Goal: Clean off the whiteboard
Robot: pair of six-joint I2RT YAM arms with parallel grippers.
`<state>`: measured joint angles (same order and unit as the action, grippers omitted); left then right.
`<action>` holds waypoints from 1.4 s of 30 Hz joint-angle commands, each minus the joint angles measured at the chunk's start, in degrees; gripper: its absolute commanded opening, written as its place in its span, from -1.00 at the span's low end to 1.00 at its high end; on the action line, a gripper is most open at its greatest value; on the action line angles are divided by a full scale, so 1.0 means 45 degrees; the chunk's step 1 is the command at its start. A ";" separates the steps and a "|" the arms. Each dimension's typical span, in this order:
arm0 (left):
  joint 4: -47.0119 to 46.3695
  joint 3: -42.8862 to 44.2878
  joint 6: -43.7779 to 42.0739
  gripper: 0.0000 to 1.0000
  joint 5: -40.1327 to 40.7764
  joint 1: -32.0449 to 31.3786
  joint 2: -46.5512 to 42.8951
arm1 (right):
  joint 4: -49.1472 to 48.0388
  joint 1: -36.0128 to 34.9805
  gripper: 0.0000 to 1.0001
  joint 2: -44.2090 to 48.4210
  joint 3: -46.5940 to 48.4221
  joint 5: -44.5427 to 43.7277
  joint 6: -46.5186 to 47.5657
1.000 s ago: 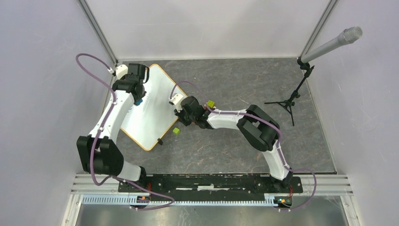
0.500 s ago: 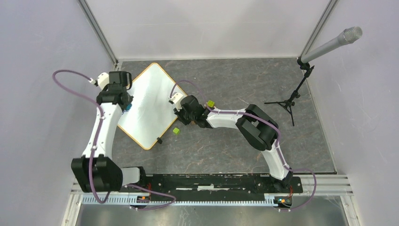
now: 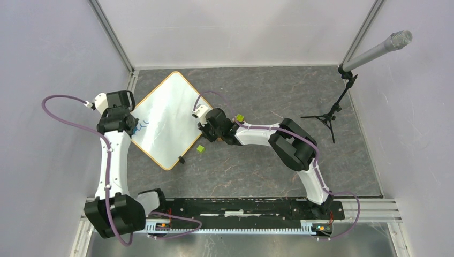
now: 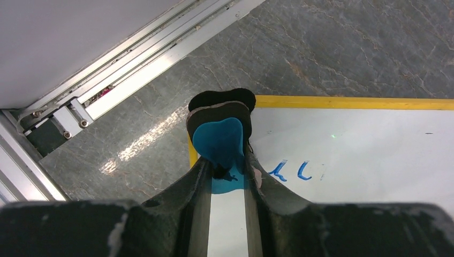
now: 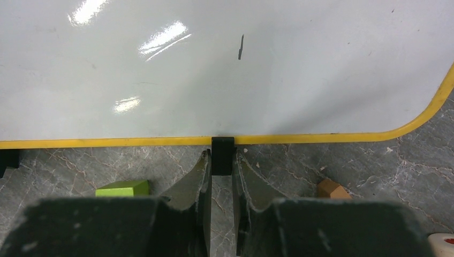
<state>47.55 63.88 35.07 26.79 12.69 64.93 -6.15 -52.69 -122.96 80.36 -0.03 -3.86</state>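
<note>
**Top view.** Whiteboard (image 3: 166, 120) lies flat on the table (image 3: 278, 91), turned like a diamond, at the left-rear of the work area. Most of its face reads clean. A few blue marks (image 3: 143, 127) remain near the left corner, just beside the left gripper (image 3: 130, 127). Right gripper (image 3: 203, 130) is at the board's right edge. Progress, as judged: largely done, with the corner writing left to wipe.

**Left wrist.** Left gripper (image 4: 227, 166) is nearly closed, clamped on an eraser (image 4: 219, 136) with a blue back and black pad. The eraser tip sits over the board's yellow rim at the corner. The blue marks (image 4: 292, 170) are just to its side and not under the pad, so they are not yet wiped. The rest of the visible board is white.

**Right wrist.** Right gripper (image 5: 222, 160) is closed, its jaws pinching a small black clip (image 5: 222, 155) on the board's rim, apparently to steady the board. One short dark stroke (image 5: 241, 47) shows on the face and may also need a pass.

**Surface and room.** Grey marbled tabletop, glossy in places. A green block (image 5: 123, 188) and a tan block (image 5: 330, 188) lie loose near the clip, off the board. Plain white walls with aluminium posts. A microphone (image 3: 375, 51) on a tripod stands at the right rear, well apart from the board.
</note>
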 commanded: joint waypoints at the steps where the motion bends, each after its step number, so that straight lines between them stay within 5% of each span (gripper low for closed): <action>1: -0.0242 -0.0248 -0.0572 -0.49 -0.0772 0.0204 -0.0046 | 0.0762 0.0141 -1.00 -0.0471 0.0268 -0.0032 0.0037; 13: -0.0541 0.0833 0.0064 -0.51 -0.0622 -0.2444 0.1744 | 0.0830 0.0116 -1.00 -0.0543 0.0365 -0.0022 0.0021; 29: -0.0043 -0.0766 -0.0253 -0.47 0.0703 0.0285 -0.0494 | 0.0859 0.0149 -1.00 -0.0609 0.0424 0.0349 -0.0004; 34: -0.0056 -0.1075 0.0164 -0.51 -0.0452 0.0211 -0.0726 | 0.0859 0.0138 -1.00 -0.0608 0.0453 0.0378 -0.0015; 42: -0.0446 -0.1185 0.1320 -0.51 0.0691 -0.2611 0.0333 | 0.0859 0.0146 -1.00 -0.0617 0.0444 0.0437 -0.0022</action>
<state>45.74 58.74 36.03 26.94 7.44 62.50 -4.99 -52.34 -123.48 81.52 1.43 -4.27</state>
